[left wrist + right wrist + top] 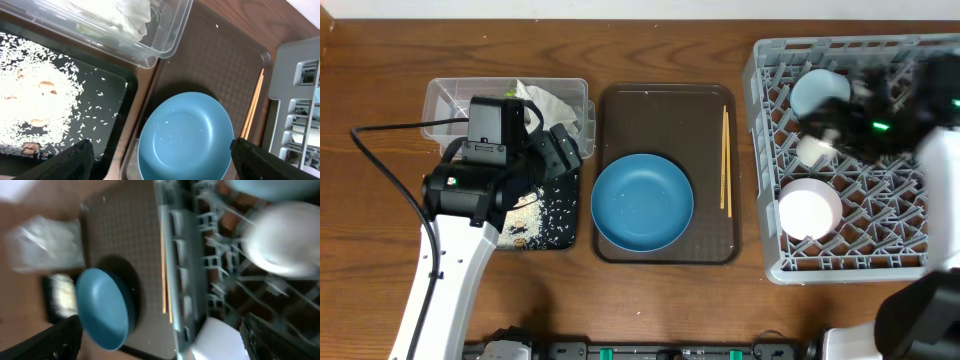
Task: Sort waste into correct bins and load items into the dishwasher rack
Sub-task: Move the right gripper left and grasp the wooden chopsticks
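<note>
Hovering near dish (185,135) on tray (210,55), with left fingers (70,162) spread wide, empty; hanging over rack (920,240) with right fingers (280,340) equally parted. Risking a slipped pinch on that shallow rim, knocking chopsticks (254,105) alongside.

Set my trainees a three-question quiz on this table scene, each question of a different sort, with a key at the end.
1. True or false: the chopsticks lie on the brown tray beside the blue dish.
2. How many dishes can be seen in the rack?
3. Where does the heap of rice lie? A: clear tub. B: black tray. C: rack.
Key: 1 true; 2 three; 3 B.
</note>
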{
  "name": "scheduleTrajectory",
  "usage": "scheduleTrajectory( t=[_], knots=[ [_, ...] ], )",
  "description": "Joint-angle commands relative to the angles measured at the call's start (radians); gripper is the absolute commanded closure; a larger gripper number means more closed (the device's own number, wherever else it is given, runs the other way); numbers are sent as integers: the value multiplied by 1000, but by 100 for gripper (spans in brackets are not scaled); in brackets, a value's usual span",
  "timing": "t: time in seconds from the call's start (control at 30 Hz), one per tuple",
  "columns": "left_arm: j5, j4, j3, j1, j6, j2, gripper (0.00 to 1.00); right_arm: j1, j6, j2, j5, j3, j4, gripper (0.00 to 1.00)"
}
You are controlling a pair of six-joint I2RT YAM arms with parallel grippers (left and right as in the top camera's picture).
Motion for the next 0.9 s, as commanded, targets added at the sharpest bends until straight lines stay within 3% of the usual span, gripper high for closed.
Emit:
scheduleTrajectory(
  t=[0.0, 0.27, 0.5, 0.7, 0.8, 0.87],
  knots=[
    [-6, -3, 22, 5, 7, 4, 10, 187, 97, -18, 274, 15, 19, 1],
    [-6, -2, 22, 5, 7, 4, 10, 553, 278, 18, 632, 4, 49, 1],
    [-6, -2, 22, 5, 7, 4, 10, 678, 324, 74, 663, 4, 100, 3],
    [-6, -2, 22, 5, 7, 4, 10, 686, 449, 146, 666, 4, 117, 63],
    [-6, -2, 22, 5, 7, 4, 10, 686, 476, 194, 666, 4, 131, 84],
    [-6, -2, 22, 5, 7, 4, 10, 686, 476, 232, 666, 4, 143, 87]
  ],
)
